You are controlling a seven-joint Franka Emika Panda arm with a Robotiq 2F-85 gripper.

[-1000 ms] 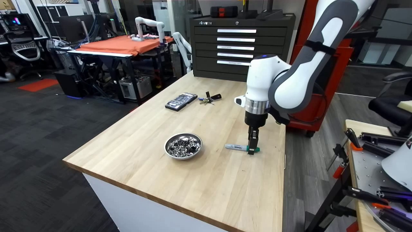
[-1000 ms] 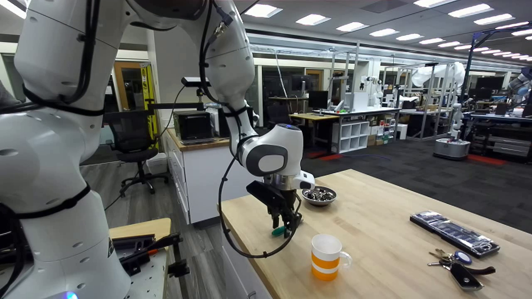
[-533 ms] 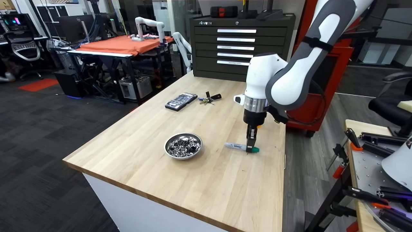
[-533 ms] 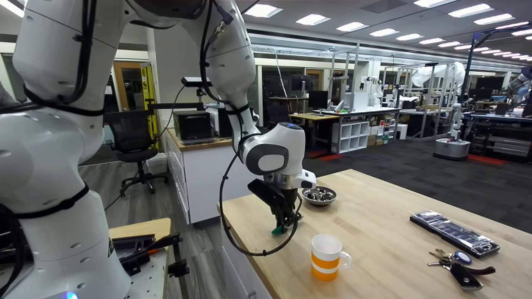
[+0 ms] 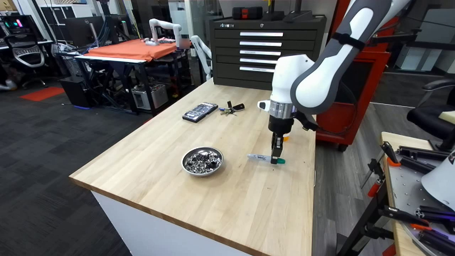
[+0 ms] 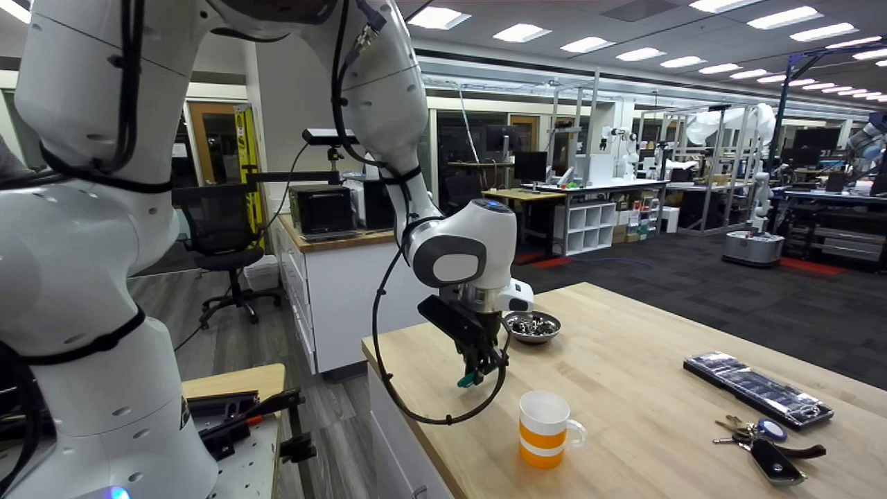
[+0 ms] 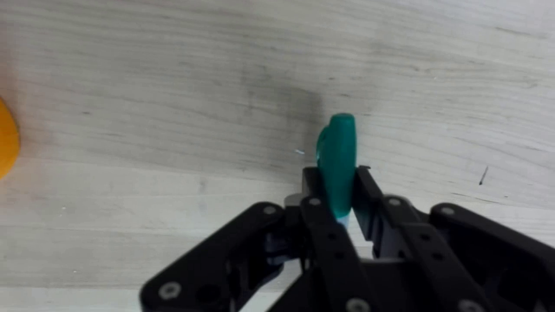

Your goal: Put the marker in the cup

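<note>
The marker (image 5: 258, 157) has a grey-white body and a green cap, and lies nearly level, seemingly just above the wooden table. My gripper (image 5: 275, 160) is shut on it at the cap end. In the wrist view both fingers (image 7: 338, 175) press the sides of the marker's green cap (image 7: 340, 151). The cap (image 6: 468, 380) also shows below my gripper (image 6: 479, 374) in an exterior view. The cup (image 6: 542, 431), white with orange bands and a handle, stands upright on the table, apart from the gripper. It is mostly hidden behind the gripper in an exterior view (image 5: 286, 138); its orange edge (image 7: 6, 141) shows in the wrist view.
A metal bowl (image 5: 202, 174) of small metal parts stands on the table (image 5: 227, 206); it shows in both exterior views (image 6: 532, 339). A flat case with a clear lid (image 6: 757, 389) and a bunch of keys (image 6: 762, 447) lie farther along. A dark drawer chest (image 5: 227, 69) stands at the table's end.
The fingers have closed on the marker's cap end. The gripper and marker have then risen slightly together, and the cup's orange edge has come into view behind the gripper.
</note>
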